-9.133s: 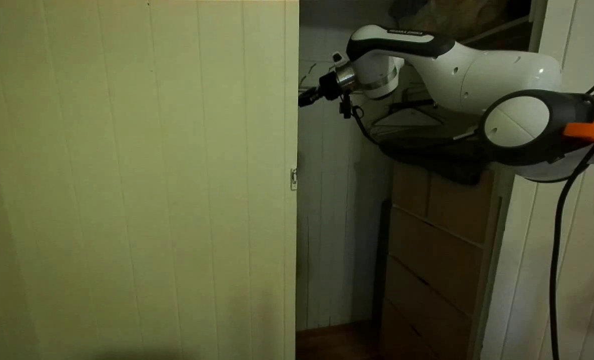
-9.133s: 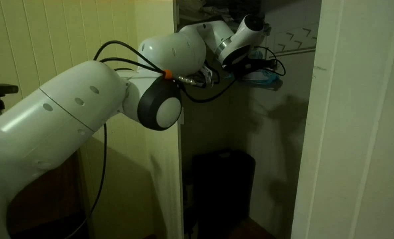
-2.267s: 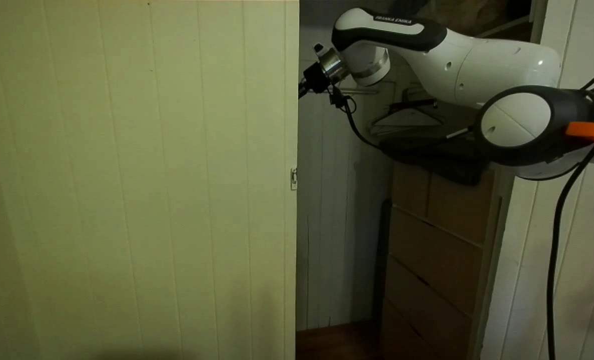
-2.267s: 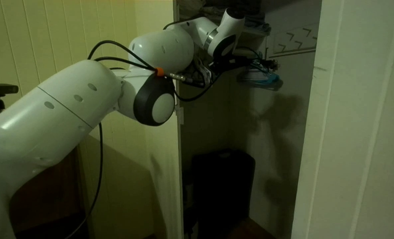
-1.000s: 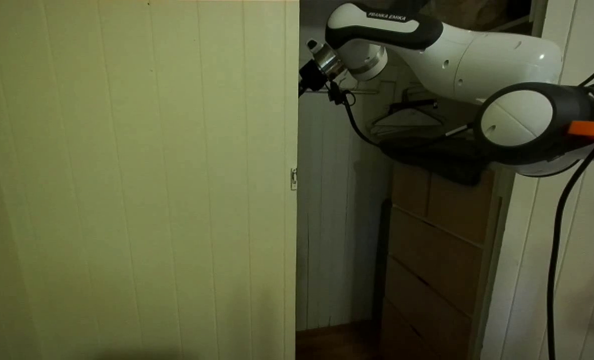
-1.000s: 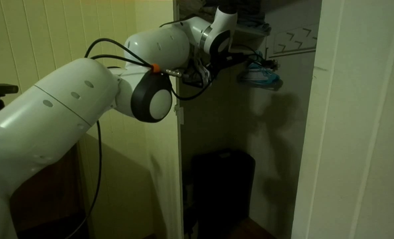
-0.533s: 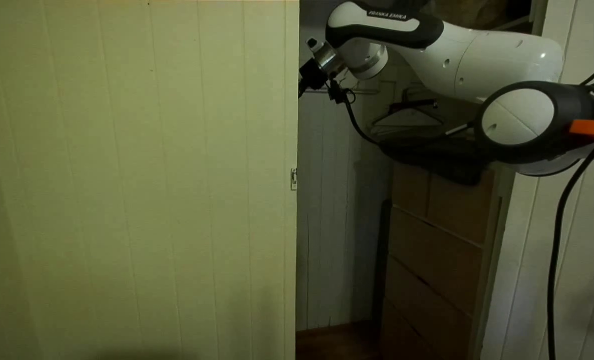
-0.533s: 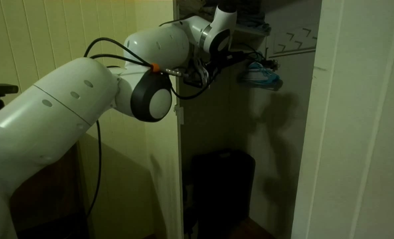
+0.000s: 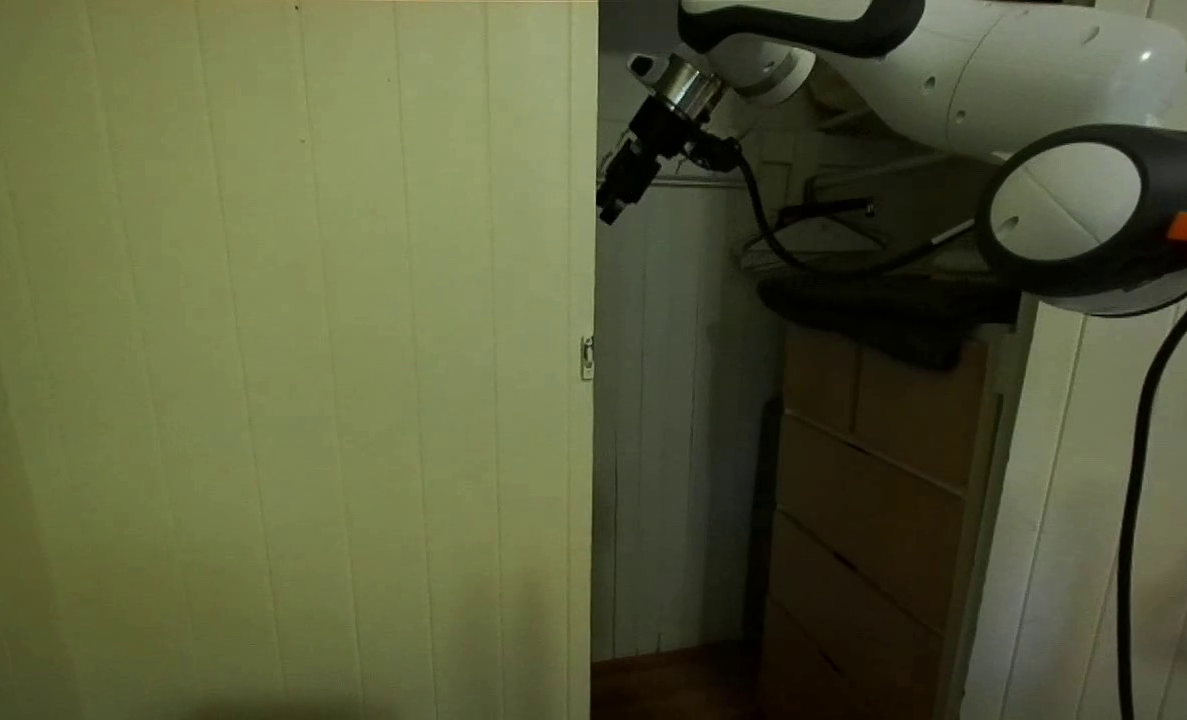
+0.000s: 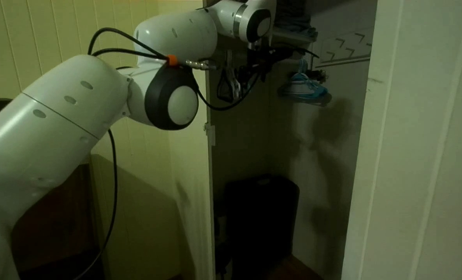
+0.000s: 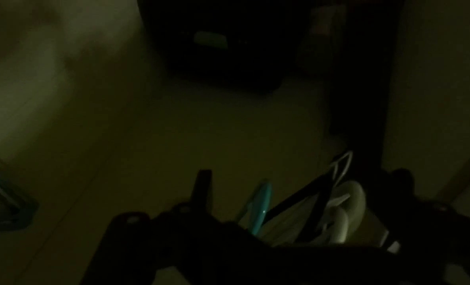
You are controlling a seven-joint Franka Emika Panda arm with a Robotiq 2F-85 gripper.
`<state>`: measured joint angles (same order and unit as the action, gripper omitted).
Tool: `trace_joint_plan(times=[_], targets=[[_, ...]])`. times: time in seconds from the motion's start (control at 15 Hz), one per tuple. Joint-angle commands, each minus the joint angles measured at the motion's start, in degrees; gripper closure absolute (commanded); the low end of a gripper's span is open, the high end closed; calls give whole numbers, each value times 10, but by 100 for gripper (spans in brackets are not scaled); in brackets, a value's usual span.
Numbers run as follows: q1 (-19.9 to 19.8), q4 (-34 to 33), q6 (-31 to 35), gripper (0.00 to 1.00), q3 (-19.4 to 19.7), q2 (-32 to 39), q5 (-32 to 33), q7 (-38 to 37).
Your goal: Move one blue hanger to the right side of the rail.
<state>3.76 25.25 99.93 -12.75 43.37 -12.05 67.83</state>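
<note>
In the wrist view a blue hanger [image 11: 261, 208] hangs between the spread fingers [image 11: 203, 192] of my gripper [image 11: 304, 174], beside a black hanger and pale ones. Neither finger is seen pressing on it. More blue hangers [image 11: 5, 206] show at the lower left edge, well apart from it; that bunch of blue hangers [image 10: 304, 91] also hangs at the back in an exterior view. The pale rail [image 9: 698, 183] runs behind my gripper [image 9: 610, 205] in an exterior view, its far end hidden by the door panel. The hanger's hook is hidden from me.
White hangers [image 9: 815, 235] hang above a dark cloth [image 9: 868, 315] on the drawers [image 9: 868, 480]. A yellowish door panel [image 9: 283, 360] hides part of the closet. Below stands a black suitcase [image 10: 262, 221]. A shelf with folded cloth [image 10: 293, 23] is overhead.
The arm has drawn back, and the gripper now points more steeply down, coming out from behind the door panel. The bunch of blue hangers at the back has stayed in place.
</note>
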Motion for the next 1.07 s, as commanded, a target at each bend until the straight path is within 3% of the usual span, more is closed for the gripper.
trace_joint_plan(times=[0.0, 0.6, 0.87, 1.0], targets=[[-3, 8, -81, 0, 40, -47, 56, 18], [11, 16, -252, 0, 138, -146, 212, 52], [54, -1, -243, 0, 159, -183, 281, 10], [78, -2, -216, 0, 155, -202, 284, -67]])
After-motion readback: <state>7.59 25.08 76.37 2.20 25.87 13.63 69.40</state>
